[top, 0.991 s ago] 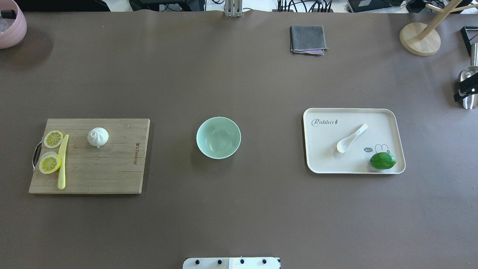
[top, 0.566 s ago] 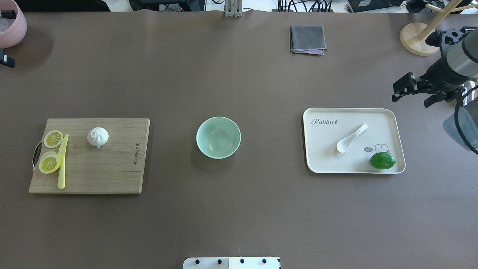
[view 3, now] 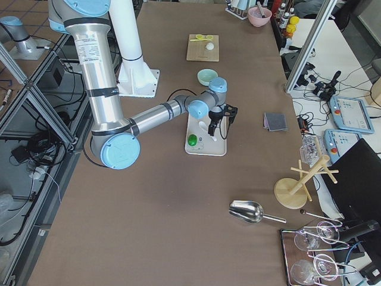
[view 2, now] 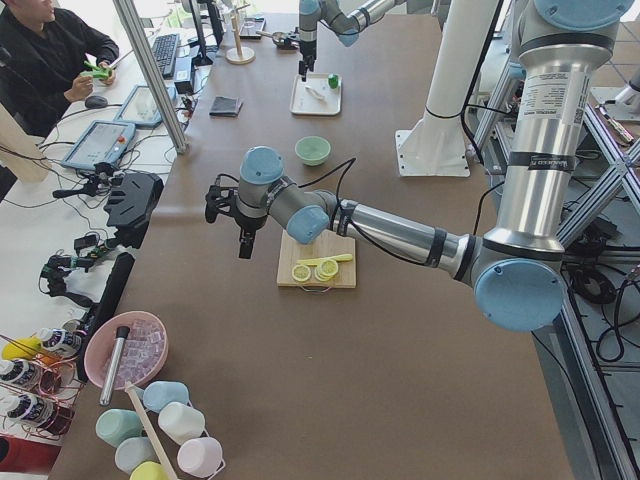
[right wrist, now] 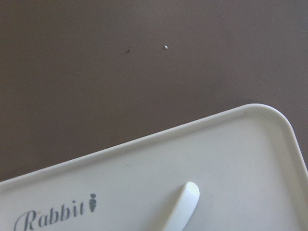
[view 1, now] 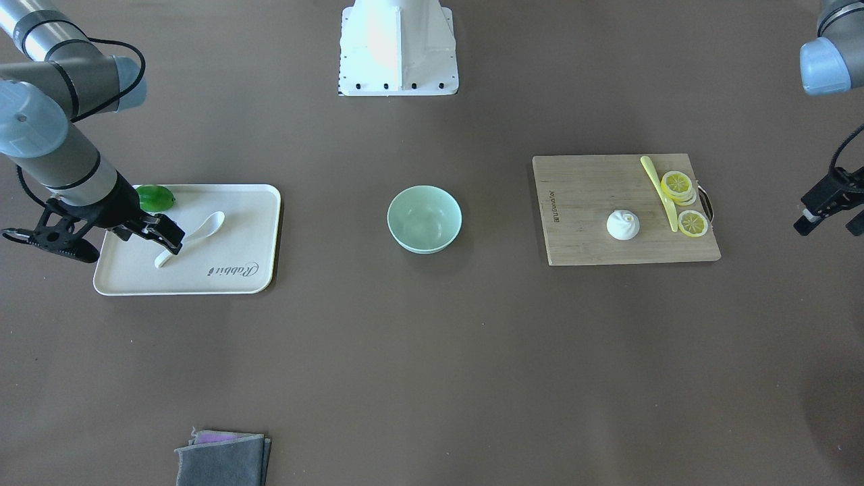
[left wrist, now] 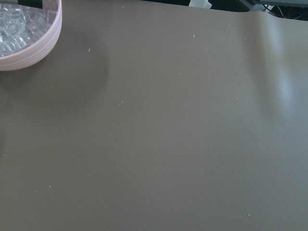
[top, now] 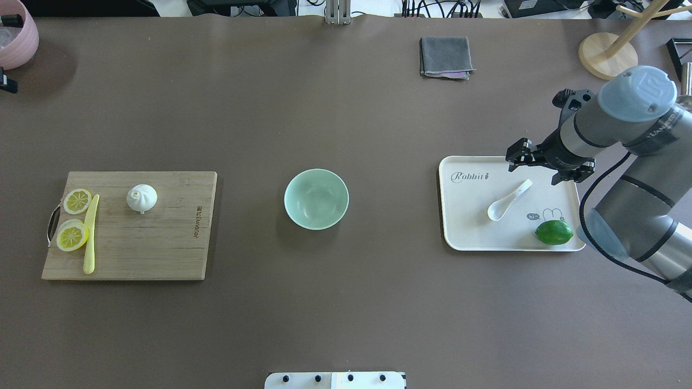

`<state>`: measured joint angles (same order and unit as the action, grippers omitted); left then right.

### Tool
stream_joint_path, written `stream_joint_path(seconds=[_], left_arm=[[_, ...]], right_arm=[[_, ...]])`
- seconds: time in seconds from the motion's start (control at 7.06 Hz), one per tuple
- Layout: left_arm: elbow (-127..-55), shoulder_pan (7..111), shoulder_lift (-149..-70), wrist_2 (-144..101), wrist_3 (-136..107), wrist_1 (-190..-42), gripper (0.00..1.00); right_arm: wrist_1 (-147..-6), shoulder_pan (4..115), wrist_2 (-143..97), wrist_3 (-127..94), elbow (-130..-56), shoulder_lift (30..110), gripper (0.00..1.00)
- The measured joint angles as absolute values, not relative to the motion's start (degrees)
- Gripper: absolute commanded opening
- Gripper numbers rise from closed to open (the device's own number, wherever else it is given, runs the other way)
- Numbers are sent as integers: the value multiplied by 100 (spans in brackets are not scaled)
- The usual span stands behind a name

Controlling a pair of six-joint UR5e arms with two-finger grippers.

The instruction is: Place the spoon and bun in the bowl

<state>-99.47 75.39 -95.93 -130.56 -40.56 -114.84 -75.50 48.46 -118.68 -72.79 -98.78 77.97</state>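
Note:
The cream-white spoon lies on a cream tray at the right, with its handle tip in the right wrist view. My right gripper is open and empty, and hovers above the tray's far edge just beyond the spoon handle. It also shows in the front view. The white bun sits on a wooden cutting board at the left. The mint-green bowl stands empty in the middle. My left gripper is open and empty, far out to the left of the board.
A green lime lies on the tray's near right corner. Lemon slices and a pale-yellow knife lie on the board's left side. A grey cloth, a wooden stand and a pink ice bowl are at the back.
My right arm has swung in from the right edge to over the tray's far side near the spoon handle. The objects have not moved.

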Motion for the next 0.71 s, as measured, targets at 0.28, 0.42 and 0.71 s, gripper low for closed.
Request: stream_joint_path(seconds=[0.28,0.42,0.71], left_arm=[[-9969,7536,-9591,-13050,-4053,-11485,98],[-9972,7533,-9599,-13044,-4052,-11481,98],[-9975,7533,-9615,-13036,-4046,-11479,98]], right_arm=[[-7539,4684,-11730,-7757,-9783,7763,86],[-7528,4652,-11717,-7858,-9739,7787,85],[-7517,4588,-11704,-8015,-9664,7810,74]])
